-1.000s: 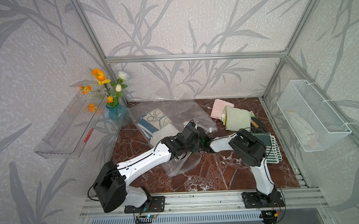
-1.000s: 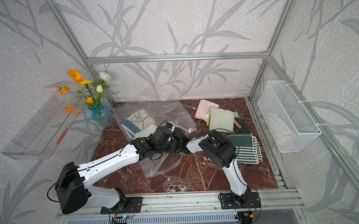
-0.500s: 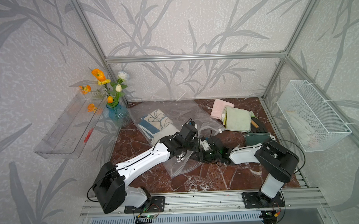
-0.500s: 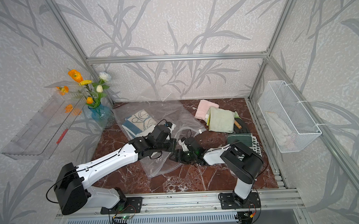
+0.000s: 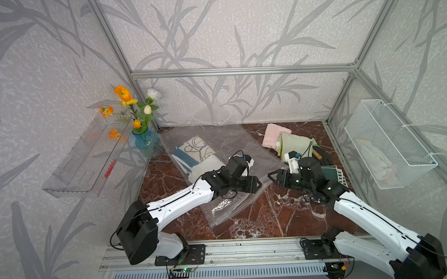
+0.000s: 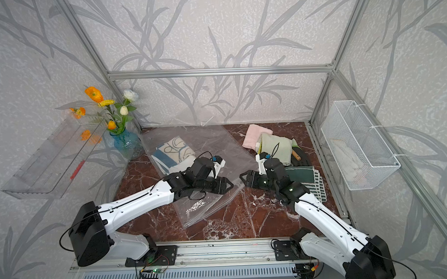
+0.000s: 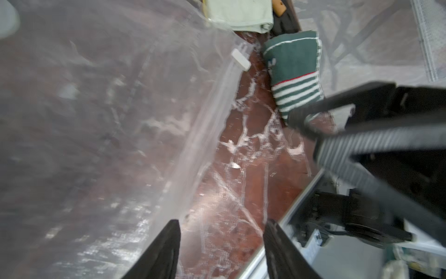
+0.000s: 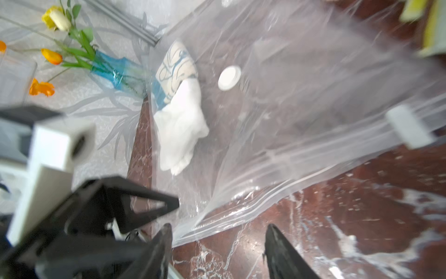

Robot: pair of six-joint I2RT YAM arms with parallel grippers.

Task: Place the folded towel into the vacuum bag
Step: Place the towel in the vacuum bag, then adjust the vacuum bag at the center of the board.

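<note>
The clear vacuum bag lies flat on the marble table, its zip strip towards the front. Its white valve and slider clip show in the right wrist view. Inside it a white folded towel rests beside a patterned one. My left gripper is open over the bag's zip edge, holding nothing. My right gripper faces it, open and empty above bare marble just off the bag.
Pink, light green and dark green striped towels lie at the back right. A blue vase of flowers stands at the back left. A clear shelf and wire basket hang on the side walls.
My left gripper has opened and let the bag's edge drop flat. My right gripper has pulled back out of the bag's mouth towards the right.
</note>
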